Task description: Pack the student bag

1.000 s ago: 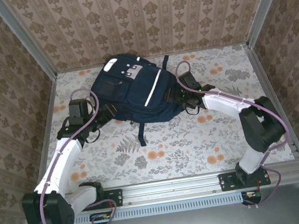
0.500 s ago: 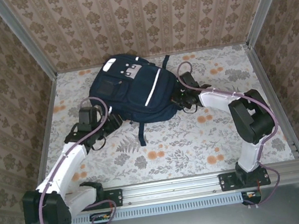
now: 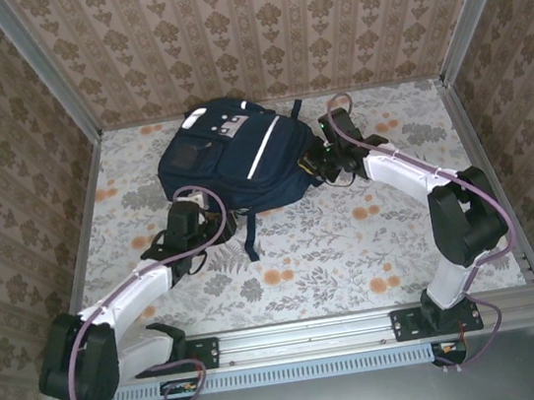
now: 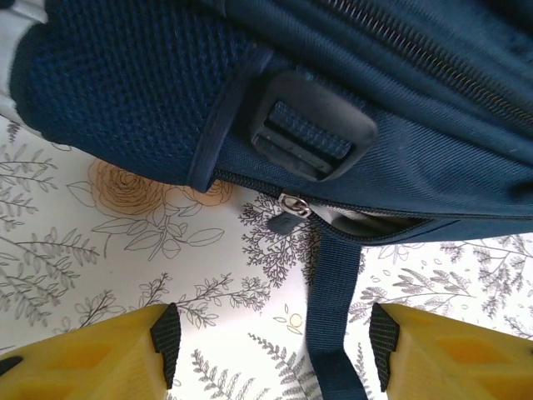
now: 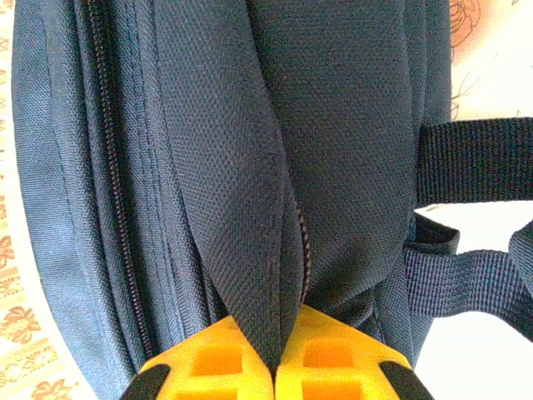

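Observation:
The navy student bag lies at the back middle of the table, with its white stripe facing up. My right gripper is at the bag's right side, shut on a fold of the bag's fabric beside a zipper; the jaws pinch that fold. My left gripper is at the bag's near edge and is open. A dark strap runs across the table between its fingers, touching neither. Just ahead of it are a zipper pull and a plastic buckle.
A floral cloth covers the table. Papered walls with metal posts close in the left, back and right. A metal rail runs along the near edge, and a loose strap end trails toward it.
My right gripper has shut on the bag's side. The left arm has swung right to the bag's near edge, and its jaws have narrowed a little.

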Motion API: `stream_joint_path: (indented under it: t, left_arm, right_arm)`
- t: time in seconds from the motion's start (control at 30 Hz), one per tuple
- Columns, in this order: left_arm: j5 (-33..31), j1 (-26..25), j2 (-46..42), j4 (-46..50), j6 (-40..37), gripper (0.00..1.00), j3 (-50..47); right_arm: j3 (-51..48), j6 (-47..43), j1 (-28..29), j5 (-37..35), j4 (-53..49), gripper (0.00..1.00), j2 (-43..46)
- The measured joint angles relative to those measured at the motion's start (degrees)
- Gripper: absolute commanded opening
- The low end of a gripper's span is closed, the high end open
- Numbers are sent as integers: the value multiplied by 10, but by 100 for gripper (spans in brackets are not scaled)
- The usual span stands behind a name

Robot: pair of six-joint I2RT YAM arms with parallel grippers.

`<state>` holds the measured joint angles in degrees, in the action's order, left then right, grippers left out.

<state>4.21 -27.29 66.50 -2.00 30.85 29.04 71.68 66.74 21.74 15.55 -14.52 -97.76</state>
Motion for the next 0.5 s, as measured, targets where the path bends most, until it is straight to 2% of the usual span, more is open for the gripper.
stream_joint_path:
  t: [0.3,0.5]
  left_arm:
    - [58,14,90,-140,-33,48,-10]
    - [83,31,154,-184,-36,46,-9]
  right_arm:
    - [45,40,-1,28,-30,0,0]
    - [55,57,-6,37,-38,0,0]
